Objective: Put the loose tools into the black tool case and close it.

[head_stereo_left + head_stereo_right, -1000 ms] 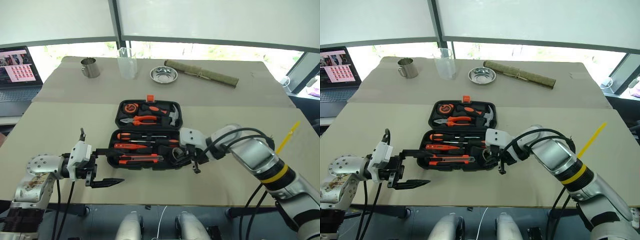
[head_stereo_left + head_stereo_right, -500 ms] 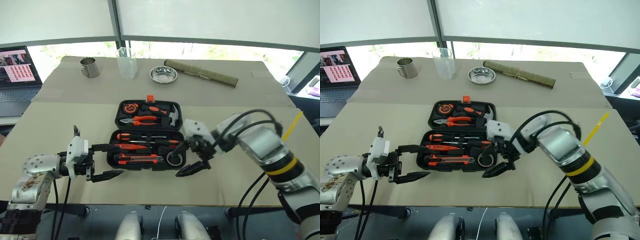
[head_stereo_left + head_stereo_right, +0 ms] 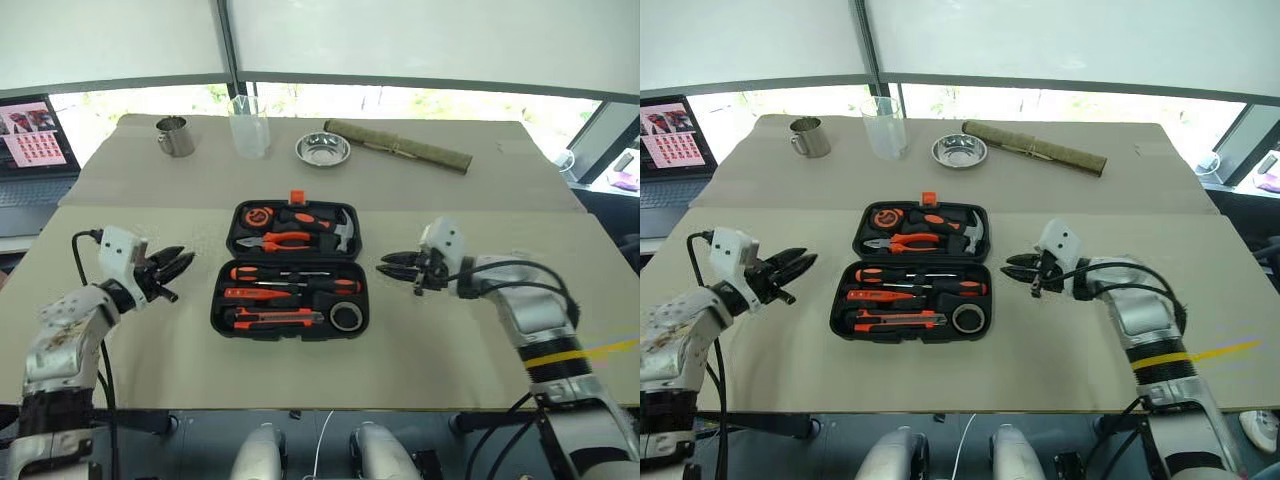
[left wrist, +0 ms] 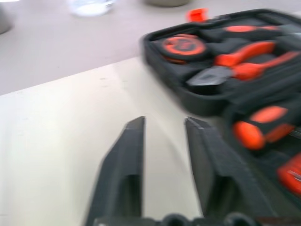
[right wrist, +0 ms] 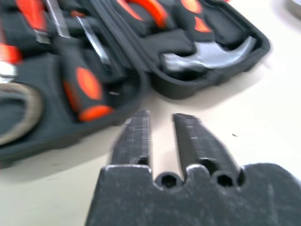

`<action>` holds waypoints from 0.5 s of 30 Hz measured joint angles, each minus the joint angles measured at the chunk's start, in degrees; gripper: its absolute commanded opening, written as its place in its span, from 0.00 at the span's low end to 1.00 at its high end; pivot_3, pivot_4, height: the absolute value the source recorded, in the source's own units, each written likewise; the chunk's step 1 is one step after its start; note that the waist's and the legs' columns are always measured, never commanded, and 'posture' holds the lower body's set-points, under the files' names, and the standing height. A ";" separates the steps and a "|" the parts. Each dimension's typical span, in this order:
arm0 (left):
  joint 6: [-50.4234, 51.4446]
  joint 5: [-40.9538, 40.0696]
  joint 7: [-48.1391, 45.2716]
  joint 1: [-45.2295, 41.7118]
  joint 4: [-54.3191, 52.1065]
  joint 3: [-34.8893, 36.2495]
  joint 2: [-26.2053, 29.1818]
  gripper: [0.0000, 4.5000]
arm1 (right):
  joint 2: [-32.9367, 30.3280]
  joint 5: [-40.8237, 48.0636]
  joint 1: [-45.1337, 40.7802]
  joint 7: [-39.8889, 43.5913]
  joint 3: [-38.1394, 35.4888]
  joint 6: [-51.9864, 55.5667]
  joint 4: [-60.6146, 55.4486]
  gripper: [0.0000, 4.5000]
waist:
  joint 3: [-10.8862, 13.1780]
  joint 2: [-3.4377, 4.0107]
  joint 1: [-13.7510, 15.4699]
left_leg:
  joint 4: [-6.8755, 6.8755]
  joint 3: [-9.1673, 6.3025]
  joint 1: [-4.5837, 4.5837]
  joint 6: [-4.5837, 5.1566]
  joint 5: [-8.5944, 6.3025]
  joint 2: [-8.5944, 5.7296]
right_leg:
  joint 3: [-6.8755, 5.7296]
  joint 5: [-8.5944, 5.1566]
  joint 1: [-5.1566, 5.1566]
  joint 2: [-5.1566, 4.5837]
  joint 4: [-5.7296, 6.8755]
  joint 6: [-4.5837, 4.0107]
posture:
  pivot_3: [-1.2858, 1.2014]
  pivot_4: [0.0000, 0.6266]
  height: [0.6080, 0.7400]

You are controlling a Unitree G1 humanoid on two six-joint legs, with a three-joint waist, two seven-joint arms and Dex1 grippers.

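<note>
Head camera: the black tool case [image 3: 290, 270] lies open at centre frame on the tabletop [image 3: 470, 330], with screwdrivers, utility knife and tape roll [image 3: 346, 317] seated in its near half. The left pincer [image 3: 170, 268] sits at left, the right pincer [image 3: 398, 268] at right, each beside the case.

Left wrist camera: fingers nearly together, empty.

Right wrist camera: fingers nearly together, empty.

Loading looks finished; next comes folding the far half over and latching.

A tan table [image 3: 470, 350] holds the open tool case [image 3: 292, 268] at centre; mug [image 3: 175, 136], glass [image 3: 248, 126], bowl [image 3: 322, 150], rolled mat [image 3: 398, 145] along the top.
</note>
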 measured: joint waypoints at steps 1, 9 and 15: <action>-0.16 1.11 0.57 -1.06 1.54 -1.24 -0.76 0.02 | 1.21 -1.43 -0.87 -1.21 0.37 -1.53 1.94 0.00 | 0.00 0.00 0.00 | -0.01 -0.01 0.00 -0.07 0.04 0.00 | -0.01 0.00 -0.01 0.01 0.00 0.00 | 0.52 0.24 1.00; -1.79 4.68 -2.74 -7.58 9.21 -7.44 -3.65 0.02 | 4.93 -6.04 -3.67 -1.24 3.42 -7.47 9.72 0.00 | 0.00 0.00 0.40 | -0.01 0.00 -0.02 -0.12 0.07 -0.04 | -0.02 0.00 0.03 -0.03 0.01 0.00 | 0.52 0.24 1.00; -0.06 4.98 -9.57 -6.19 6.45 -9.57 -3.17 0.02 | 2.29 -5.95 0.84 1.48 2.31 -3.94 1.50 0.00 | 0.00 0.01 0.46 | -0.06 0.00 -0.04 -0.12 0.06 -0.03 | -0.02 0.00 0.03 -0.04 -0.02 0.01 | 0.52 0.24 1.00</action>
